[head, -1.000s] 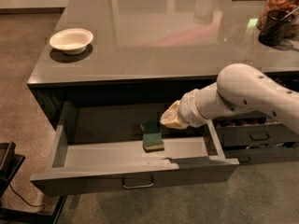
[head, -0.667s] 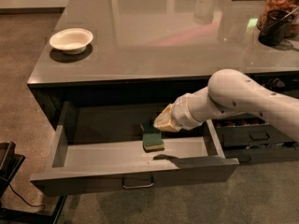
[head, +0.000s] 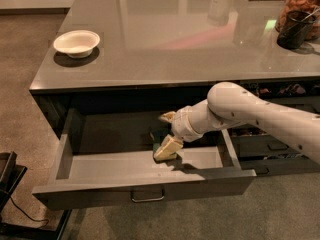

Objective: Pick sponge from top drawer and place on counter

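Note:
The top drawer (head: 145, 186) is pulled open below the counter (head: 175, 39). The sponge (head: 157, 146) lies inside it near the middle. Only a sliver of its dark green top shows beside my lower finger. My gripper (head: 167, 132) reaches into the drawer from the right on the white arm. It is open, with one cream finger (head: 167, 116) behind the sponge and the other finger (head: 168, 149) down over it. The gripper hides most of the sponge, so I cannot tell whether the fingers touch it.
A white bowl (head: 76, 42) sits on the counter's left corner. Jars and a dark cup (head: 295, 26) stand at the counter's far right. Narrower grey drawers (head: 270, 146) are to the right, behind my arm. Black equipment (head: 7, 184) stands on the floor at the left.
My gripper has moved left and down in the drawer. Its fingers have spread apart and now stand over the sponge, which showed in full before.

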`<control>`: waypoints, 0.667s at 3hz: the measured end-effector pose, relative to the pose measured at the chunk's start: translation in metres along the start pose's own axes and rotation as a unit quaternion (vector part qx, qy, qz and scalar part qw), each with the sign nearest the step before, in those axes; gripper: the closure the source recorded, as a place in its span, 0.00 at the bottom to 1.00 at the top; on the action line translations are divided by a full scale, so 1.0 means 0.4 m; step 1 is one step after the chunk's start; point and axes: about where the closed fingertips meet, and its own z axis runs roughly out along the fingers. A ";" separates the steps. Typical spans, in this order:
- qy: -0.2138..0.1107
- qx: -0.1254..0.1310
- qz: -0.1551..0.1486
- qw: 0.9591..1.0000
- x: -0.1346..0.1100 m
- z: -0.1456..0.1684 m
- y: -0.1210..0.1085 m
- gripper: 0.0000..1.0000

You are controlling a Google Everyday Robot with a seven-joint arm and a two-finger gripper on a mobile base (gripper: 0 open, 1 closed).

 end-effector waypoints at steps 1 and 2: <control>-0.012 -0.001 -0.010 1.000 0.004 0.049 -0.010 0.20; -0.019 0.001 -0.024 1.000 0.013 0.087 -0.021 0.14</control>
